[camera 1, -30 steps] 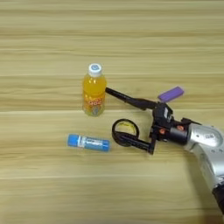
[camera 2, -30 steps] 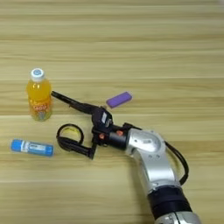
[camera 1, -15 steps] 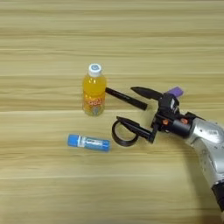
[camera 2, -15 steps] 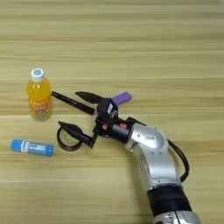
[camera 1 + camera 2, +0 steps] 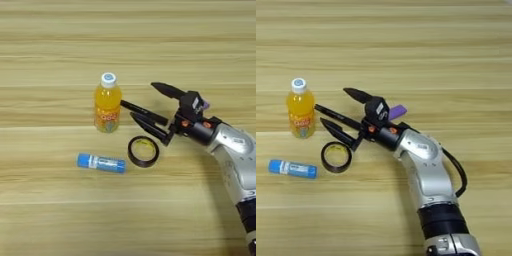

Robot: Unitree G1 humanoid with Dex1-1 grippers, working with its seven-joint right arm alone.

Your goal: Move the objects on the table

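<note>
Two black fingers of the right gripper (image 5: 157, 107) stand spread wide in the left eye view, holding nothing; half a second ago the lower one was over the black tape ring (image 5: 143, 151), and now they have lifted clear toward 12 o'clock, the lower finger (image 5: 148, 127) just above the ring's rim. The ring lies flat on the table (image 5: 50, 50) where it lay before. The thin black pen (image 5: 144, 112) runs between the two fingers, its left end close to the orange juice bottle (image 5: 107, 103), which stands upright at 9 o'clock from the gripper. The bottle's label print is too small to read. The blue-and-white tube (image 5: 101, 163) lies at 8 o'clock from the ring, apart from it. The purple rectangular block (image 5: 204, 105) peeks out behind the gripper's body.

In the right eye view the silver forearm (image 5: 423, 167) comes up from 6 o'clock. More of the block (image 5: 396, 112) shows at 3 o'clock from the gripper (image 5: 338, 108). Bottle (image 5: 300, 108), ring (image 5: 336, 156) and tube (image 5: 293, 168) sit unmoved.
</note>
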